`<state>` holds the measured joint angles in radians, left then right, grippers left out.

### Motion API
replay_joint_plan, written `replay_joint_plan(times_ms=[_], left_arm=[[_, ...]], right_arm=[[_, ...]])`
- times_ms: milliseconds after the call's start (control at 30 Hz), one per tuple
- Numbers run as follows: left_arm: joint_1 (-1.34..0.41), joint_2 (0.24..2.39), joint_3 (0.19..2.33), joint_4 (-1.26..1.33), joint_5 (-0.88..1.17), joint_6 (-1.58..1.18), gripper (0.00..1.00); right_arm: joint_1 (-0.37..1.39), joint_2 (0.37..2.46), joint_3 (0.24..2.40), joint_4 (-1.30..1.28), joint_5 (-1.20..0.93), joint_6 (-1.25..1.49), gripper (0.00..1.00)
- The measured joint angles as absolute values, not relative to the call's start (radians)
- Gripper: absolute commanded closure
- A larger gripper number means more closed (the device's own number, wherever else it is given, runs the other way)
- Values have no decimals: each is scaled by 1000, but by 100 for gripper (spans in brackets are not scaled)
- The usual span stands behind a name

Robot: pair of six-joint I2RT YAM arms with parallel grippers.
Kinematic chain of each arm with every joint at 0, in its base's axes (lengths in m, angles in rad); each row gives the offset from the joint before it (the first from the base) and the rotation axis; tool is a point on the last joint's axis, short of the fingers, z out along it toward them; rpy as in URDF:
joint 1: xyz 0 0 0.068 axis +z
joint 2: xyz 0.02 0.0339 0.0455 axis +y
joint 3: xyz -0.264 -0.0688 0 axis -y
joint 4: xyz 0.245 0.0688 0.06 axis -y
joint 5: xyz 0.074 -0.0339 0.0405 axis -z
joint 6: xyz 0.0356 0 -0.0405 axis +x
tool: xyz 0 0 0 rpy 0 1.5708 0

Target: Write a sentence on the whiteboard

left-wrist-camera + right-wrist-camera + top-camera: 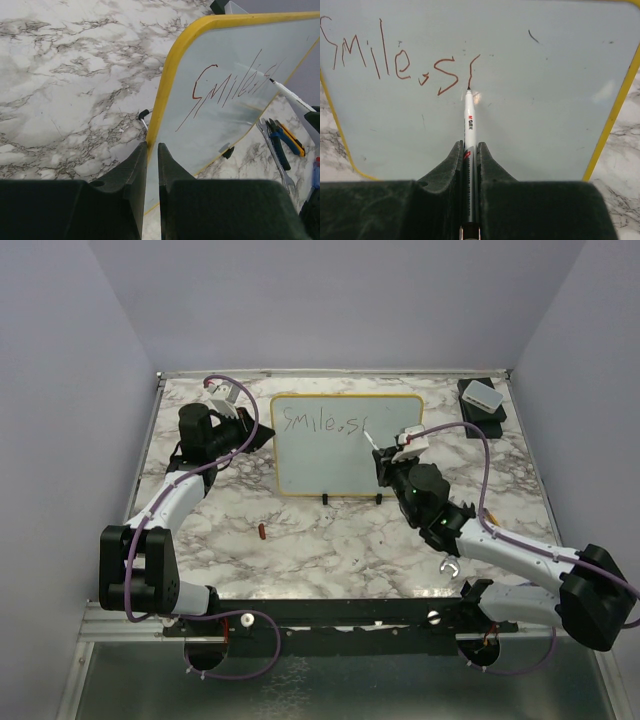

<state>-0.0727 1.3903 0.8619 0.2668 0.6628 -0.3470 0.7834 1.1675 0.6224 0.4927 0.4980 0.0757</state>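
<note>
The whiteboard (pixel 340 455) stands upright on small black feet at the back middle of the marble table, yellow rim all round. The sentence (pixel 325 422) on it reads "Smile, s" plus one more stroke, in dark red marker along the top (pixel 395 60). My right gripper (pixel 469 145) is shut on a white marker (pixel 469 120), whose tip touches the board at the foot of the last stroke. My left gripper (pixel 152 145) is shut on the whiteboard's left yellow edge (pixel 165 85). The marker (pixel 292 97) also shows there, slanting in from the right.
A small red cap (pixel 262 532) lies on the table in front of the board. A white box on a black base (pixel 481 397) sits at the back right corner. Blue-handled pliers (pixel 277 142) and a wrench (pixel 274 160) lie beyond the board's foot.
</note>
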Motion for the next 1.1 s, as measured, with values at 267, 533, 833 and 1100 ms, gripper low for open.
replay_joint_plan(times_ms=[267,533,833,1100], left_arm=[[-72,1390,862,267,663,-347,85],[-72,1390,862,266,663,-347,85],[-72,1390,862,266,665,-347,85],[-72,1390,862,267,665,-347,85]], right_arm=[[784,1154,570,446,459,152,99],[786,1116,567,408,437,164,99],[786,1018,580,408,433,132,99],[786,1077,615,450,463,79,99]])
